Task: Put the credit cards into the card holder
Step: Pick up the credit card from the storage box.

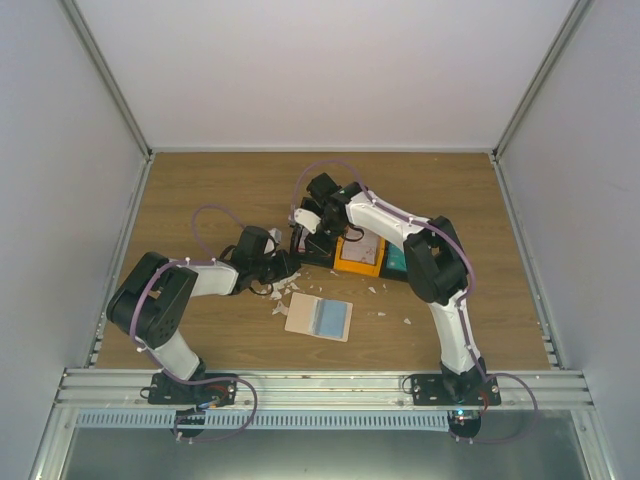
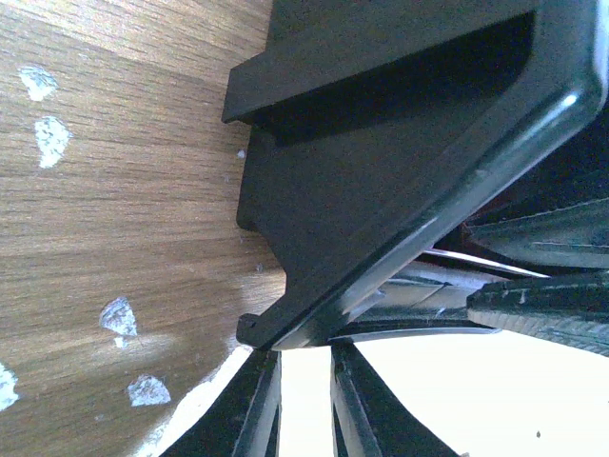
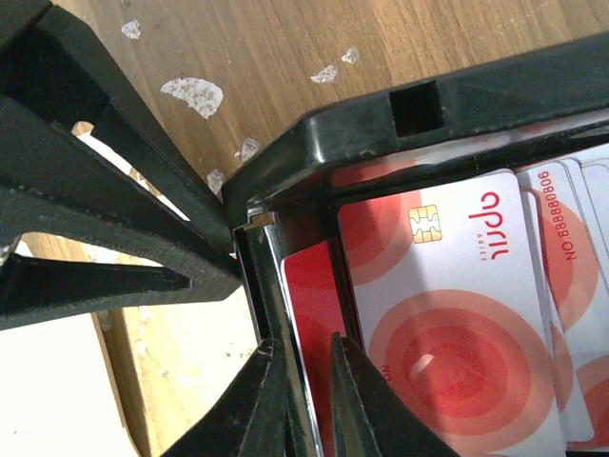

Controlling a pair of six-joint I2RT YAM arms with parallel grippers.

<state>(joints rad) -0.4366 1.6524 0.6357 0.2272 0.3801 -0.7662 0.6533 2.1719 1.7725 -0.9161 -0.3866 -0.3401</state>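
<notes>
The red-and-white cards (image 3: 457,314) lie stacked in the left bin of the black-and-orange tray (image 1: 358,262), while the tan card holder (image 1: 318,316) lies open on the table (image 1: 450,190) in front, apart from it. The left fingers (image 2: 243,419), slightly apart and empty, sit at the tray's corner. The right fingers (image 3: 366,409) are narrow over the bin wall and a red card's edge; I cannot tell if they grip it
</notes>
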